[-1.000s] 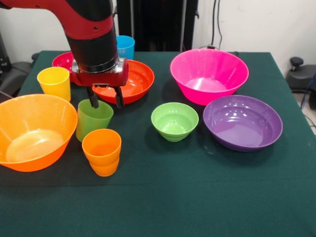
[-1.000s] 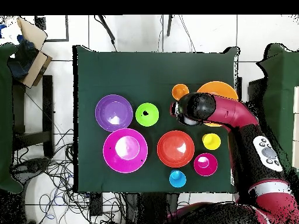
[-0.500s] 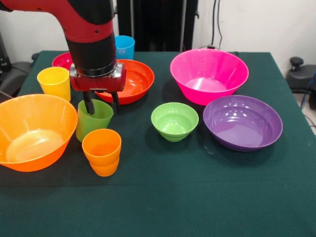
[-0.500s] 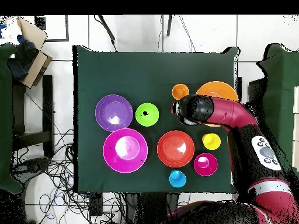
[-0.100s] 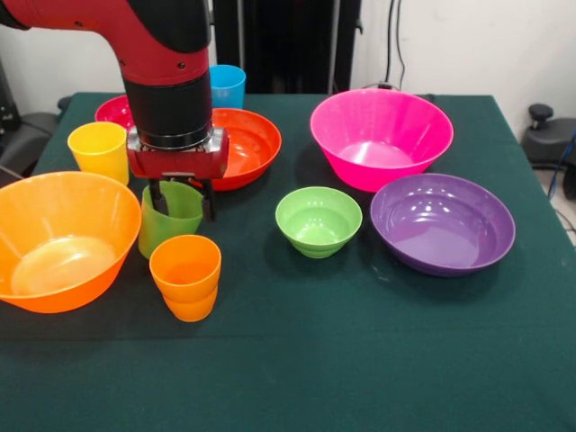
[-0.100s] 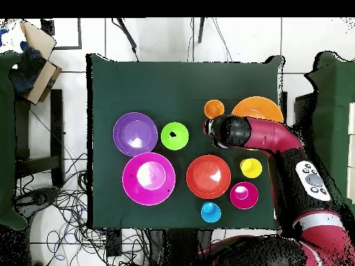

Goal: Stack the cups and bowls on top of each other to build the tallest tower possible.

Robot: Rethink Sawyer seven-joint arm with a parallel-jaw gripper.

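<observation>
Nearest to us in the front view stands the orange cup (image 5: 185, 276), which looks like two cups nested, upright on the green cloth of the surface (image 5: 360, 360). Just to its left sits the large orange bowl (image 5: 58, 238), empty, so we see no tower started in it. Right behind the orange cup is the green cup (image 5: 166, 220), leaning to the right, and the claw (image 5: 183, 200) has come down over its rim: one dark finger (image 5: 155, 197) shows inside the cup's mouth and the other at its right, close against the wall. We cannot tell whether the fingers are actually pressing on the cup. The cup's base appears to rest on the surface.

At the middle of the surface we see the small light green bowl (image 5: 318, 220), and to its right the wide purple bowl (image 5: 442, 223), both empty and apart from each other. Farther back on the left stands the yellow cup (image 5: 98, 150); behind the claw lies the shallow red-orange bowl (image 5: 236, 147), partly hidden by the arm (image 5: 166, 63). The large pink bowl (image 5: 381, 137) sits behind the purple one. At the far edge we see the crimson bowl (image 5: 114, 111) and the blue cup (image 5: 228, 85).

From overhead, the arm covers the green cup.
</observation>
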